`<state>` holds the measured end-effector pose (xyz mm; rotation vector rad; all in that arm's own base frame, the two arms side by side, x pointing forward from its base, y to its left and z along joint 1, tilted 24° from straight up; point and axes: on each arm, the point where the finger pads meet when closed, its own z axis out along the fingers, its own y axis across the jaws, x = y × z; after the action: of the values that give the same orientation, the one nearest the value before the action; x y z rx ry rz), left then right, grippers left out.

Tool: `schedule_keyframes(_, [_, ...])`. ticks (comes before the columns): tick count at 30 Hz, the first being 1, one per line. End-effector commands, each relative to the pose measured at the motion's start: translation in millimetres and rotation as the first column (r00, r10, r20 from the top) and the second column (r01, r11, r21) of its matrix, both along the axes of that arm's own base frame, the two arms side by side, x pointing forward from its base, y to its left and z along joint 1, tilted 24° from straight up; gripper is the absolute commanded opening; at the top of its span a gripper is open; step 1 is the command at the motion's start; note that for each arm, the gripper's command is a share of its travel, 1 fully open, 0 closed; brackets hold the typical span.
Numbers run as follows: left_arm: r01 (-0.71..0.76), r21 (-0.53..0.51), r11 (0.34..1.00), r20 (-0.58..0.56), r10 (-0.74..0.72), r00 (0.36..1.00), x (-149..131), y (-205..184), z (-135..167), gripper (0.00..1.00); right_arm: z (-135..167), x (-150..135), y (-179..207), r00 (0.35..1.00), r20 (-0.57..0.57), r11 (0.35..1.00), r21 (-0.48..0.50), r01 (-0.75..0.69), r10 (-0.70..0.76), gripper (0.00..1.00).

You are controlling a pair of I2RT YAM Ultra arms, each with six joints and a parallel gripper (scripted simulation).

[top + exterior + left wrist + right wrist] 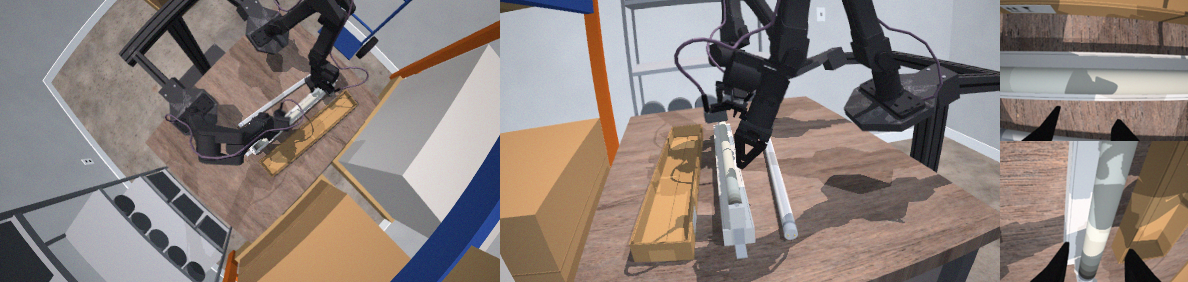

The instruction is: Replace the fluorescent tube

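Note:
The old cream tube (731, 172) (1142, 83) (1107, 204) (306, 102) lies in the grey fixture (739, 220) (1126, 61) (1079, 188) in the middle of the bench. The open brown carton (280, 167) (650, 215) (1110, 7) (1151, 219) lies alongside, empty. The LED tube (272, 104) (780, 195) (1012, 135) lies on the bench on the fixture's other side. My left gripper (320, 90) (750, 157) (1088, 118) is open and empty over bare wood between the fixture and the LED tube. My right gripper (262, 142) (725, 107) (1098, 250) is open, straddling the old tube's far end cap from above.
A large cardboard box (540, 180) stands off the bench beside the carton, with an orange post (600, 75) behind it. An arm base on the black gantry (890, 100) overhangs the bench's other side. The bench edge (850, 260) runs just past the near tube ends.

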<state>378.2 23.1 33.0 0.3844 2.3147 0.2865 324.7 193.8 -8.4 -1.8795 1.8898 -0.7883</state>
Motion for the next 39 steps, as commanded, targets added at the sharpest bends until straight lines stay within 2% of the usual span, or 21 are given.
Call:
schedule_keyframes(1, [-0.169,-0.210,0.963,0.049,0.183,0.982,1.3,5.4,9.2,0.49,6.3,5.3,19.5,0.999,0.036,1.000,0.027,-0.001,0.000,0.49])
schedule_keyframes(2, [-0.199,-0.246,0.949,0.038,0.215,0.976,0.8,7.4,6.3,0.49,5.5,4.4,20.7,0.999,0.035,1.000,0.021,0.001,-0.002,0.49])
schedule_keyframes(4, [-0.199,-0.246,0.949,0.038,0.215,0.976,0.8,7.4,6.3,0.49,5.5,4.4,20.7,0.999,0.035,1.000,0.021,0.001,-0.002,0.49])
schedule_keyframes(5, [-0.267,-0.338,0.902,0.029,0.293,0.956,1.1,5.6,5.7,0.49,13.0,5.3,22.4,0.999,0.047,1.000,0.031,0.002,-0.004,0.49])
schedule_keyframes(6, [-0.289,-0.369,0.883,0.030,0.322,0.946,-0.4,9.7,10.7,0.49,4.0,3.6,22.1,0.999,0.034,1.000,0.012,0.005,-0.005,0.49])
schedule_keyframes(10, [-0.391,-0.481,0.784,-0.022,0.436,0.900,-2.1,15.3,-1.5,0.49,5.7,4.9,29.6,0.999,0.045,1.000,0.024,-0.003,0.002,0.49])
schedule_keyframes(13, [-0.433,-0.586,0.685,-0.030,0.515,0.856,1.5,22.7,16.2,0.49,4.3,4.1,37.3,0.998,0.055,1.000,0.024,-0.001,-0.001,0.49])
schedule_keyframes(14, [-0.457,-0.611,0.646,-0.063,0.535,0.842,-2.3,17.7,5.3,0.49,8.5,4.9,34.6,0.998,0.058,1.000,0.023,0.004,-0.005,0.49])
schedule_keyframes(17, [-0.490,-0.688,0.535,-0.084,0.611,0.787,0.4,29.0,16.6,0.49,5.1,5.8,45.1,0.998,0.070,0.999,0.037,-0.004,0.001,0.49])
schedule_keyframes(19, [-0.522,-0.726,0.449,-0.141,0.645,0.751,-1.3,32.1,11.0,0.49,3.4,3.8,47.5,0.998,0.069,1.000,0.027,0.000,-0.002,0.49])
schedule_keyframes(21, [-0.522,-0.726,0.449,-0.141,0.645,0.751,-1.3,32.1,11.0,0.49,3.4,3.8,47.5,0.998,0.069,1.000,0.027,0.000,-0.002,0.49])
schedule_keyframes(22, [-0.537,-0.774,0.335,-0.193,0.683,0.704,-0.3,30.5,11.5,0.49,11.5,5.1,49.6,0.997,0.082,0.999,0.040,0.001,-0.004,0.49])
schedule_keyframes(23, [-0.536,-0.791,0.295,-0.206,0.696,0.687,-2.1,34.6,16.9,0.49,2.2,3.3,49.1,0.997,0.071,1.000,0.021,0.004,-0.005,0.49])
schedule_keyframes(26, [-0.566,-0.810,0.154,-0.288,0.735,0.613,-4.4,40.2,2.7,0.49,6.9,6.1,58.2,0.996,0.091,0.999,0.047,-0.005,0.001,0.49])
schedule_keyframes(30, [-0.519,-0.854,-0.029,-0.362,0.750,0.554,-1.6,47.8,22.7,0.49,2.6,3.2,66.2,0.995,0.096,0.999,0.040,-0.004,0.000,0.49])
schedule_keyframes(31, [-0.525,-0.847,-0.081,-0.401,0.746,0.531,-4.5,43.1,12.3,0.49,6.5,3.7,62.1,0.995,0.095,0.999,0.034,0.001,-0.005,0.49])
schedule_keyframes(34, [-0.476,-0.853,-0.215,-0.456,0.752,0.477,-3.4,53.7,23.0,0.49,2.8,3.8,73.4,0.994,0.108,0.999,0.051,-0.008,0.002,0.49])
schedule_keyframes(36, [-0.467,-0.827,-0.312,-0.523,0.732,0.437,-4.7,54.1,15.4,0.49,2.0,1.9,71.1,0.995,0.103,0.999,0.033,0.000,-0.003,0.49])
schedule_keyframes(38, [-0.467,-0.827,-0.312,-0.523,0.732,0.437,-4.7,54.1,15.4,0.49,2.0,1.9,71.1,0.995,0.103,0.999,0.033,0.000,-0.003,0.49])
schedule_keyframes(39, [-0.447,-0.813,-0.373,-0.559,0.716,0.419,-4.1,51.0,15.4,0.49,14.2,4.0,73.5,0.993,0.119,0.998,0.056,-0.002,-0.004,0.49])
